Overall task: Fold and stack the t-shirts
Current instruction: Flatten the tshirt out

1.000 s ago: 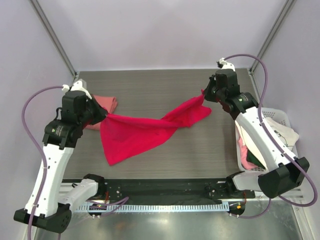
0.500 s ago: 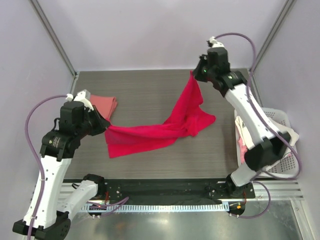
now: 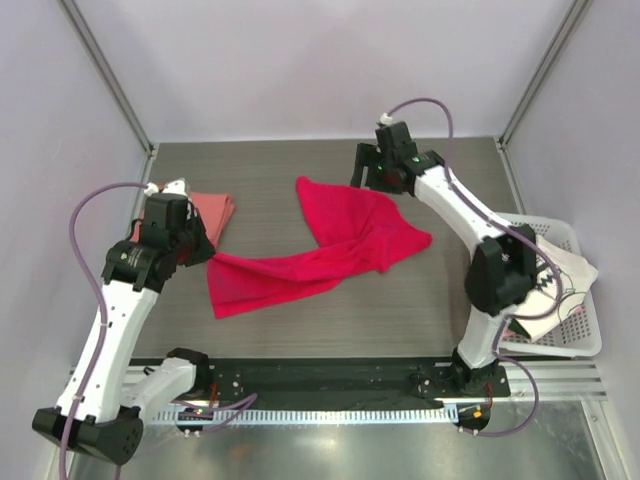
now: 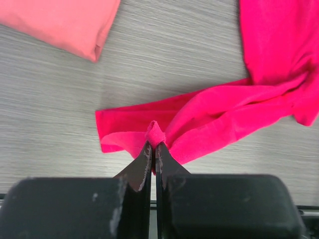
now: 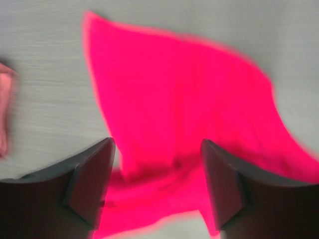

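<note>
Your right wrist view's smeared: crimson shirt [image 5: 189, 114] runs off at 4 o'clock. Left wrist clips the salmon shirt [image 4: 60, 20] at 11 o'clock.

Both arms have white links and black joint housings: the left arm [image 3: 105, 330] at the left of the overhead frame, the right arm [image 3: 455, 205] at the right. A lilac cable [image 3: 73, 230] loops off each. Their bases meet a black rail [image 3: 320, 378] along the bottom edge. The left gripper [image 4: 152, 147] has thin, tapered black fingers with pale scuffs, above a blocky black body at the frame's bottom. The right gripper [image 5: 157, 143] has broad black wedge fingers.
</note>
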Controlling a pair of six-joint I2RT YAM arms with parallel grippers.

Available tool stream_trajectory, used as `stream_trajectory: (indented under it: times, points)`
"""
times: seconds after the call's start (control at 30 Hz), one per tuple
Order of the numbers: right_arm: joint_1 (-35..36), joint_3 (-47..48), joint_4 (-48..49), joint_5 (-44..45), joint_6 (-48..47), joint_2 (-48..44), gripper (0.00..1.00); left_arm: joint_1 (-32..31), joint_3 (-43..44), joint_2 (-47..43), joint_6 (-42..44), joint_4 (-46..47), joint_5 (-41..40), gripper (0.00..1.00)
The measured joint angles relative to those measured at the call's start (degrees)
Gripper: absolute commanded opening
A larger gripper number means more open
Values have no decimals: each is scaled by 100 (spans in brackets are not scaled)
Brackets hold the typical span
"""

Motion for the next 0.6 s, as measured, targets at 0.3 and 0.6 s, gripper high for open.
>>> stream_trajectory:
  times: [0.3, 0.6]
  points:
    - [-507, -3978, 601, 885, 511, -3281, 75, 0, -452, -122, 269, 363, -31, 0]
    - [-953, -5622, 1113, 1384, 1233, -3832, 47, 0, -1360, -422, 275, 800, 168, 0]
